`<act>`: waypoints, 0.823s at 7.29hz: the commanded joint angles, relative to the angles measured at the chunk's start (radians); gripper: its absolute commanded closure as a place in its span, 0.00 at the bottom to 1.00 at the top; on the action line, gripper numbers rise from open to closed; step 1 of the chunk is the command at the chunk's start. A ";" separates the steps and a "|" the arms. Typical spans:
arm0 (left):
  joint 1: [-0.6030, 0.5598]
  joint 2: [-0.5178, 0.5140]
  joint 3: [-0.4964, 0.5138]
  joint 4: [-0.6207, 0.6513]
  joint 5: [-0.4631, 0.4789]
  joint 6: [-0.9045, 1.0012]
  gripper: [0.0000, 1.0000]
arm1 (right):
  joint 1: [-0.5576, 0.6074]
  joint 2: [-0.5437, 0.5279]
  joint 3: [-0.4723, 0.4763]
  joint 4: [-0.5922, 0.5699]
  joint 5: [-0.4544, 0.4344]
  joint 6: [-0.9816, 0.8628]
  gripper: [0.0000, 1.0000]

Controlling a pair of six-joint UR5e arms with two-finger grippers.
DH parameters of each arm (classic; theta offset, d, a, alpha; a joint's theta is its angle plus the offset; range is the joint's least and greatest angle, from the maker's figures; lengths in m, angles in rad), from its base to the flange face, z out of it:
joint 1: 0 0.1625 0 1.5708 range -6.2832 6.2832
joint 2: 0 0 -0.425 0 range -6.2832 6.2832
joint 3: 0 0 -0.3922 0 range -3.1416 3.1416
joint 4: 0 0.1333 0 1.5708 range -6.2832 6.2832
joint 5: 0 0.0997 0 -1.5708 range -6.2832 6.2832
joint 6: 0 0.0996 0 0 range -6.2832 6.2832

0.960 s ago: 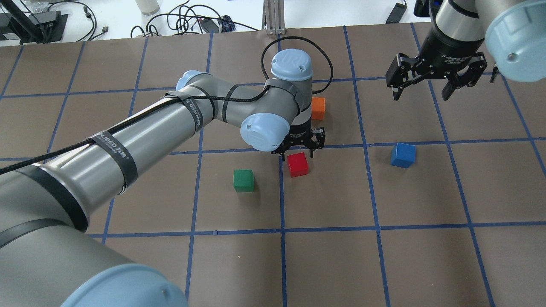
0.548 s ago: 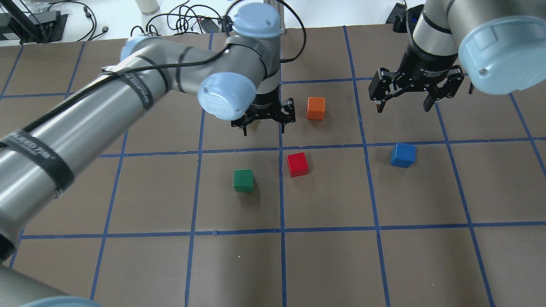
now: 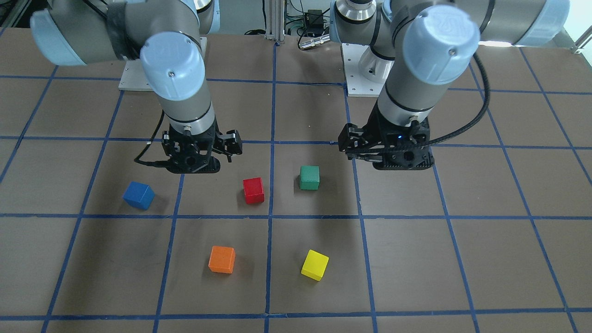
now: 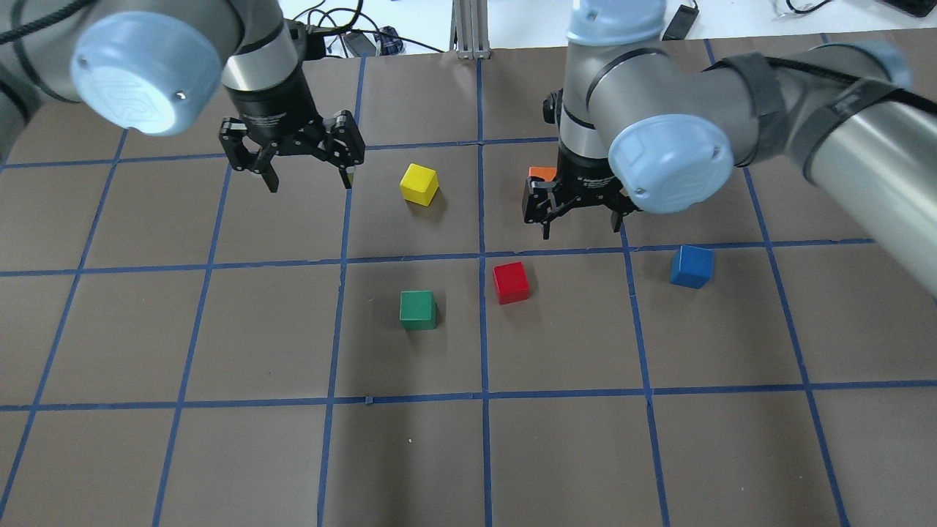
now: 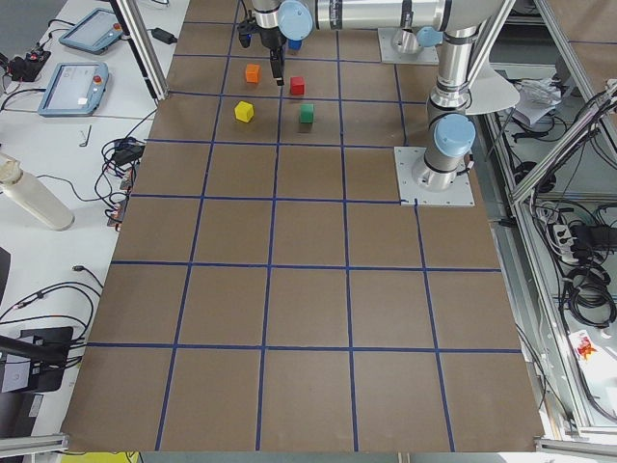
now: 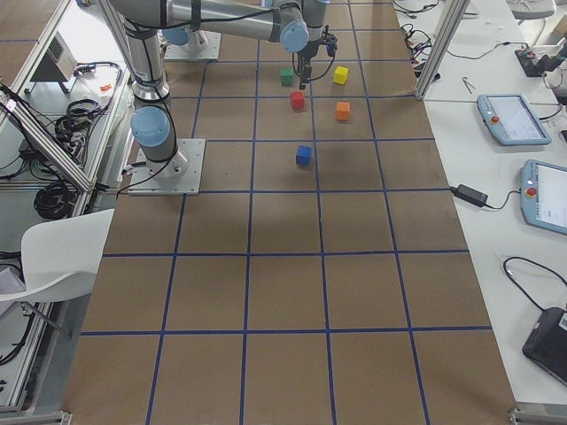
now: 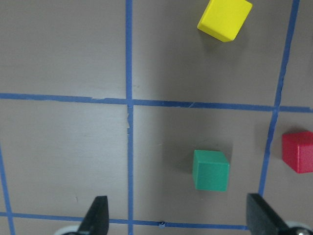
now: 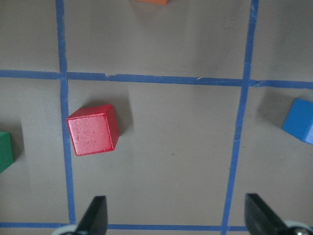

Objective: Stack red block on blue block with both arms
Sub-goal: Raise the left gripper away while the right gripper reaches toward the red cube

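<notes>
The red block [image 4: 511, 282] sits on the brown table next to a blue tape line; it also shows in the front view [image 3: 254, 190] and the right wrist view [image 8: 93, 129]. The blue block [image 4: 691, 266] sits alone to its right, at the right edge of the right wrist view [image 8: 299, 121]. My right gripper [image 4: 582, 230] hangs open and empty above the table, just behind the red block and between the two blocks. My left gripper [image 4: 310, 187] is open and empty, raised at the far left, well away from both blocks.
A green cube [image 4: 418, 309] sits left of the red block. A yellow cube [image 4: 419, 183] lies behind it. An orange cube [image 4: 542, 173] is partly hidden behind my right wrist. Cables and gear lie beyond the table's far edge.
My left gripper has drawn back from the red block to the far left, uncovering the yellow cube. My right gripper has swung left to behind the red block. No block has moved.
</notes>
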 commanded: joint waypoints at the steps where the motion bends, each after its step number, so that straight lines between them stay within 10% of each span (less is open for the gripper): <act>1: 0.045 0.072 -0.029 -0.039 -0.003 0.102 0.00 | 0.074 0.093 0.005 -0.100 0.023 0.019 0.00; 6: 0.056 0.117 -0.157 0.080 0.002 0.096 0.00 | 0.107 0.202 0.062 -0.273 0.051 0.096 0.00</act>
